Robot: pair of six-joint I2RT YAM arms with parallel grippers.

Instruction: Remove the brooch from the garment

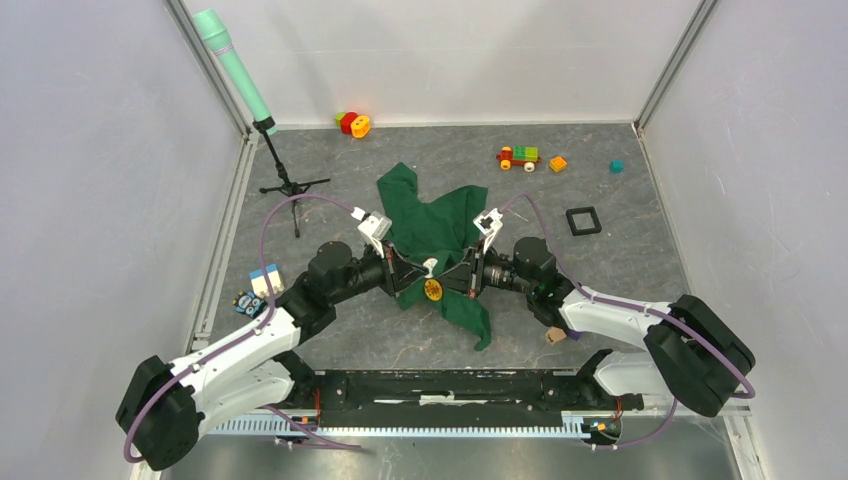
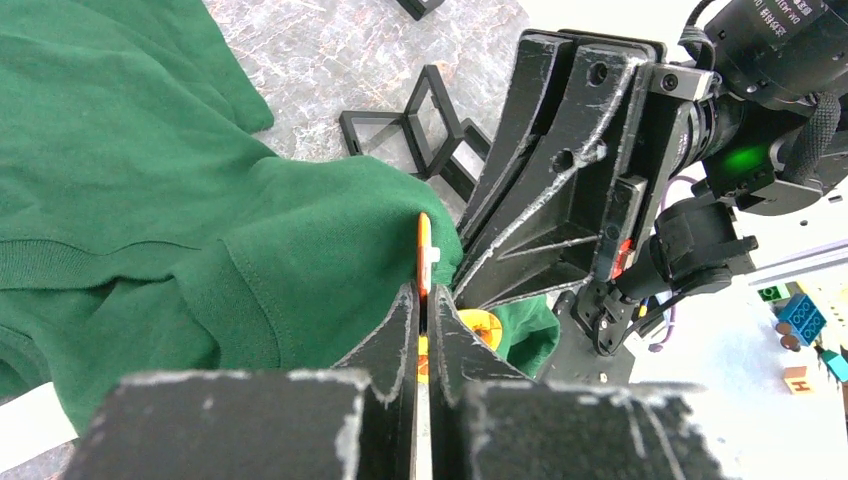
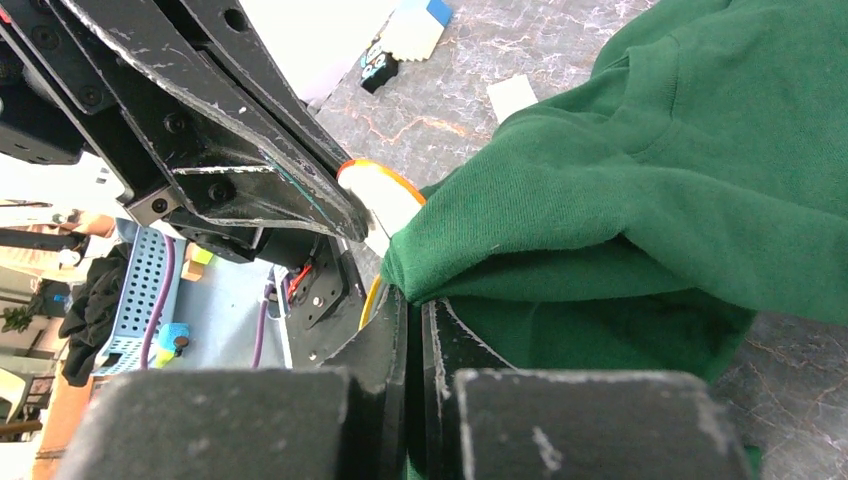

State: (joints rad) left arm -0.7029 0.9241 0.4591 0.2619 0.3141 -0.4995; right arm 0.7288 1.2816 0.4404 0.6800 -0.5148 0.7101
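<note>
1. The left gripper [image 2: 422,298] is seen pressed together. The brooch [image 2: 424,250], a thin white disc with an orange rim, is pinched between its fingers and stands edge-on above the tips in the left wrist view.
2. The right gripper [image 3: 412,305] is closed as well, and a fold of the green garment [image 3: 650,180] is pinched between its fingers.
3. In the right wrist view, the white face of the brooch [image 3: 385,200] is found at 11 o'clock from the right fingertips. It touches the edge of the cloth and is partly covered by a black finger of the left gripper.
4. From above, the two grippers are seen tip to tip over the lower half of the garment, with the brooch [image 1: 430,266] between them. A yellow round piece [image 1: 433,290] is seen just at 6 o'clock of it; what it is cannot be told.
5. The garment is spread on a grey marbled table [image 1: 620,290].
6. Around the garment, a black square frame [image 1: 583,220] is placed at 3 o'clock, a toy train [image 1: 518,156] at 2 o'clock, and a small tripod [image 1: 285,185] at 9 o'clock.
</note>
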